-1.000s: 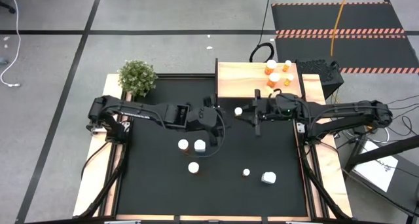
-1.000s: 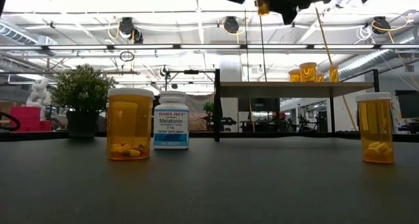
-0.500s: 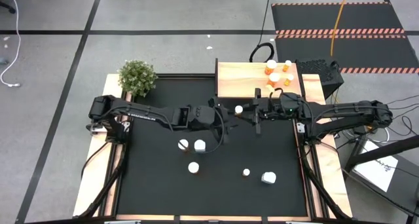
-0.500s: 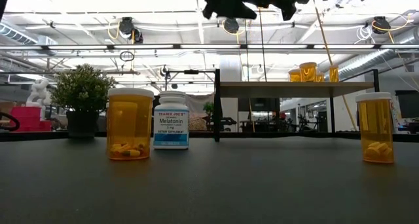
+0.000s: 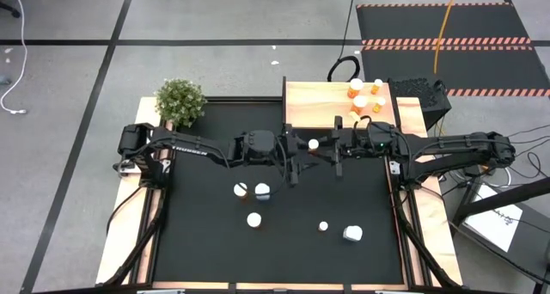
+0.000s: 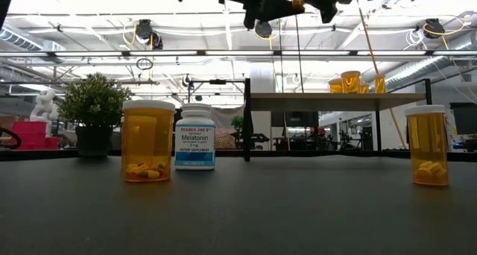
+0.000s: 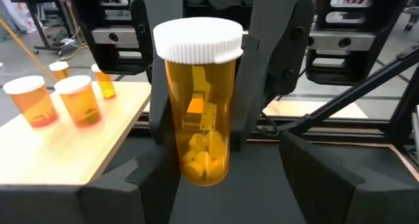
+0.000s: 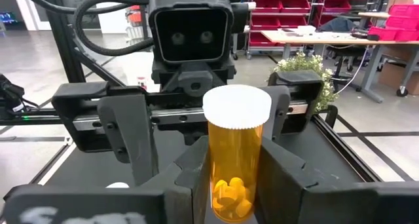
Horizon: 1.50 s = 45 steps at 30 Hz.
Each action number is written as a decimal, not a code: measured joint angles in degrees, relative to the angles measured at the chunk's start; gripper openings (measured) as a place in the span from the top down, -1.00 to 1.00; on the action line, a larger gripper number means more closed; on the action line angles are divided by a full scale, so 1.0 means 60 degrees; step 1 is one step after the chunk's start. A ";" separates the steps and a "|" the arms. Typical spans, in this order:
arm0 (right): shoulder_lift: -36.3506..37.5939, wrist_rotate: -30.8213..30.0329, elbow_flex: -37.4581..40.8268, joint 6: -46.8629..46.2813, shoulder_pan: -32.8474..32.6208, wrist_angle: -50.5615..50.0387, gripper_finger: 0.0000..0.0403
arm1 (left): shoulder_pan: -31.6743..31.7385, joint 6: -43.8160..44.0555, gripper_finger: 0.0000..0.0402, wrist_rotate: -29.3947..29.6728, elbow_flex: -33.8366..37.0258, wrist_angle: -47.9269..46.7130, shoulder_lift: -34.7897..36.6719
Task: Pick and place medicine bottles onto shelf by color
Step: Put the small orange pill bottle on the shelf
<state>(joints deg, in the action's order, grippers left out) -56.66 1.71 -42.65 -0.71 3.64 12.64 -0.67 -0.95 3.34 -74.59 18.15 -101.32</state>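
The left pincer (image 5: 297,153), fingers spread wide, has swung in over the black worktop (image 5: 206,234) to face the right pincer (image 5: 325,148), which grips an amber, white-capped medicine bottle (image 7: 196,112) aloft just beside the pale light-wood shelf (image 5: 314,105), so a handover looks likelier than placement.
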 joint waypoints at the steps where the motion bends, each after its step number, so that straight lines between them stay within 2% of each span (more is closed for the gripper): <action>1: 0.0000 0.0005 0.0000 0.0000 -0.0003 0.0000 0.49 | 0.0000 0.0000 -0.26 -0.0027 0.0002 0.0032 0.0000; 6: 0.0000 0.0013 0.0000 0.0004 -0.0004 0.0010 0.49 | 0.0001 0.0001 -0.20 -0.0037 0.0004 0.0073 0.0000; 15: 0.0000 0.0044 0.0000 0.0063 -0.0005 0.0003 0.49 | 0.0080 0.0243 0.27 -0.0017 0.0004 0.0071 0.0000; 20: -0.0010 -0.0006 0.0000 0.0087 -0.0004 -0.0013 0.49 | 0.0178 0.0516 0.41 -0.0033 0.0004 -0.0011 0.0000; 45: -0.0011 -0.0018 0.0004 0.0164 0.0000 -0.0118 0.45 | 0.0171 0.0382 0.44 -0.0041 -0.0004 -0.0230 0.0000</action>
<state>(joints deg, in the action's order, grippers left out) -56.73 1.61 -42.63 0.27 3.64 11.93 0.36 1.34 3.09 -74.61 16.78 -101.32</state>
